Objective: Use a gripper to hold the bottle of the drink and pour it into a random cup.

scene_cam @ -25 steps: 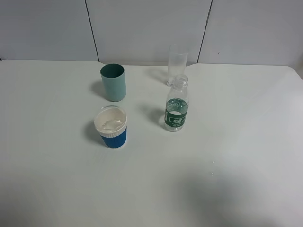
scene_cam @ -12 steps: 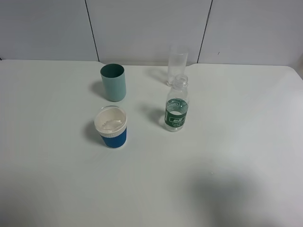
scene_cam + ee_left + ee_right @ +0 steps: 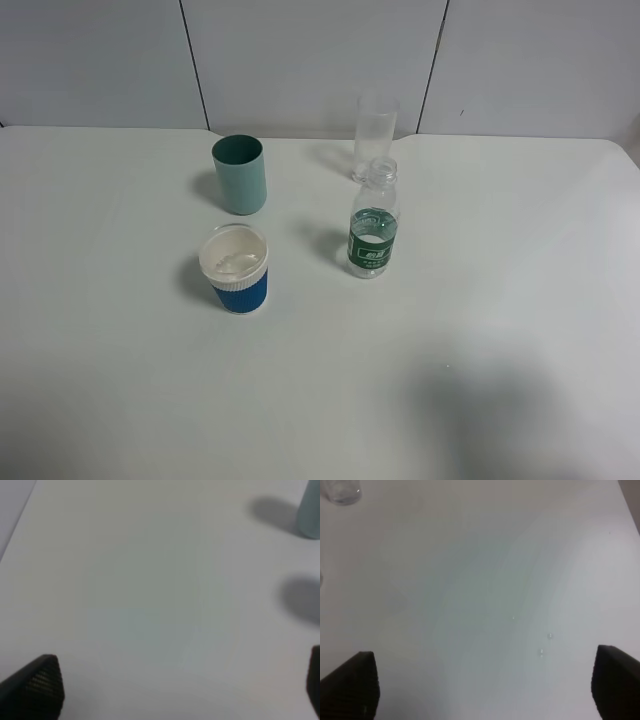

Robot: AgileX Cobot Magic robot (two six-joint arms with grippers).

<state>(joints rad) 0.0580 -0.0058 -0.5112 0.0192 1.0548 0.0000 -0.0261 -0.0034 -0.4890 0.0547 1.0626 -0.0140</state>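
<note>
The small clear bottle with a green label and no cap stands upright at the table's middle right. The short blue cup with a white ribbed rim stands to its left, nearer the front. Neither gripper shows in the exterior high view. In the left wrist view my left gripper is open over bare table, its black fingertips wide apart. In the right wrist view my right gripper is open too, with its fingertips wide apart over bare table and nothing between them.
A teal-green cup stands behind the blue cup and shows at the edge of the left wrist view. A tall clear glass stands behind the bottle, and its base shows in the right wrist view. A few droplets lie on the white table.
The bottle and cups have not moved. A shadow on the table's front right has grown darker and larger.
</note>
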